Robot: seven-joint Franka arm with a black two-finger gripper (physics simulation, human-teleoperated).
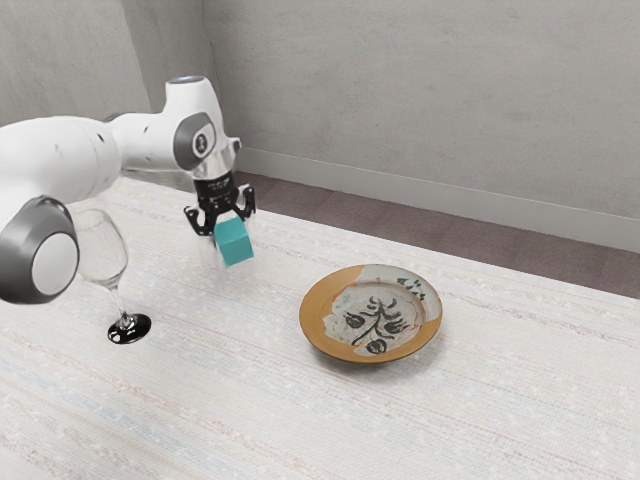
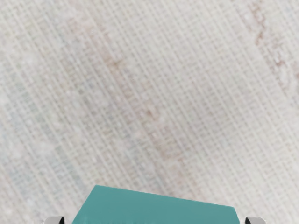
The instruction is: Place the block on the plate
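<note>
One block [image 1: 235, 243], teal, plain-faced: in my keeping, raised above the desk [image 1: 230, 410], slightly tilted. Location: off the plate, well apart from it, toward the exterior view's left.

One pair of fingers [image 1: 207, 225], black: clamped on the block from two sides. In the wrist view I have the block's teal top face, with an end of the fingers at either side of it, and pale woven surface beyond.

One arm [image 1: 205, 130], white with grey joint caps: entering from the exterior view's left, hand pointed down.

One plate [image 1: 319, 333], round, upright on the desk. Wide rim, part orange, part pale grey; dark plant motif at centre, further dark marks on the rim. Nothing on it.

One glass [image 1: 105, 255], stemmed, clear bowl, glossy black foot: standing toward the exterior view's left, near the arm's large joint in that picture.

One desk, whitish, with faint streaks of pink and blue. Behind it: brownish floor [image 1: 300, 207], pale skirting [image 1: 400, 193], grey wall [image 1: 430, 100].
</note>
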